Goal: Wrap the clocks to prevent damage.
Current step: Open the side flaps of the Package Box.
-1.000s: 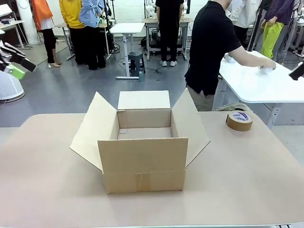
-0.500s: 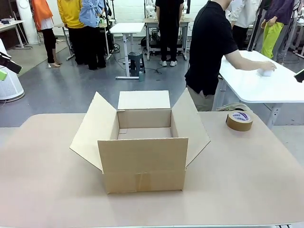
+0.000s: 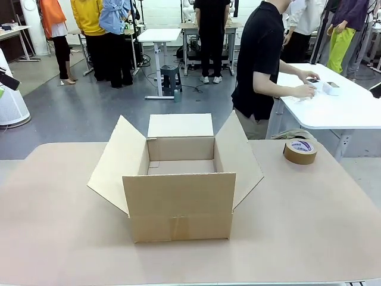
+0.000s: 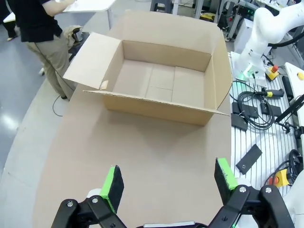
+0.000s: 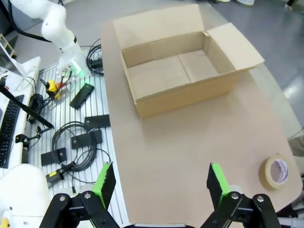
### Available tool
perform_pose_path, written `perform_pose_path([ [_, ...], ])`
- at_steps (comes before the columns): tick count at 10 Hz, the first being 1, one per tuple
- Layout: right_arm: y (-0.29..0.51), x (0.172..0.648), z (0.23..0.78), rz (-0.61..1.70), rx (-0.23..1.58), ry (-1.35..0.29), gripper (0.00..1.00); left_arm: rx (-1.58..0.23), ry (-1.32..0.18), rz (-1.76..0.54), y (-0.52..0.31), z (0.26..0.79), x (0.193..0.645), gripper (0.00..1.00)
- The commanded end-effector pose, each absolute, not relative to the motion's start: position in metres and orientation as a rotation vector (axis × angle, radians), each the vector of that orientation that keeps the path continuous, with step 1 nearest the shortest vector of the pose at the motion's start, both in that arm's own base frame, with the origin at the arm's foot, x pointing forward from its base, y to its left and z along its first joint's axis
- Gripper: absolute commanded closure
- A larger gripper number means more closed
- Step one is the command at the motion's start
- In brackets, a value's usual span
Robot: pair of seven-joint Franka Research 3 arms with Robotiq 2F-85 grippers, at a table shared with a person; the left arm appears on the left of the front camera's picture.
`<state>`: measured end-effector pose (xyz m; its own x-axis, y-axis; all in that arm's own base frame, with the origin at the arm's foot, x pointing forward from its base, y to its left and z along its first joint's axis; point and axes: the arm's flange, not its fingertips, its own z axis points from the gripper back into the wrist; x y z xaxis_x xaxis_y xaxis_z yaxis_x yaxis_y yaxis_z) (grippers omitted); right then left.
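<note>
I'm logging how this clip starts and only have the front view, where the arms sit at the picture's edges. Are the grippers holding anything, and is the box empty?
Observer: The left gripper holds nothing. Its jaws stand wide open above the table.
Operator: And the right one?
Observer: The right gripper is also open and empty, high over the table, with its jaws spread wide.
Operator: What about inside the box?
Observer: Seen from above, the cardboard box has a bare floor from wall to wall, with nothing in it.
</note>
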<state>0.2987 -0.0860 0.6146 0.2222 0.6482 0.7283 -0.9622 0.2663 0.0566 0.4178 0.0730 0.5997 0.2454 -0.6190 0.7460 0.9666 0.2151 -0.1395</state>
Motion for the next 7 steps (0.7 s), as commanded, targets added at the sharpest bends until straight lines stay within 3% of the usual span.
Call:
perform_pose_path([
  [1,-0.0865,0.3004,0.615,1.222,0.594,-0.658,0.0,-0.693,-0.615,-1.226,0.0696,0.5978,0.422,0.0],
  [7,-0.0865,0.3004,0.615,1.222,0.594,-0.658,0.0,-0.688,-0.608,-1.212,0.0683,0.5956,0.4214,0.0],
])
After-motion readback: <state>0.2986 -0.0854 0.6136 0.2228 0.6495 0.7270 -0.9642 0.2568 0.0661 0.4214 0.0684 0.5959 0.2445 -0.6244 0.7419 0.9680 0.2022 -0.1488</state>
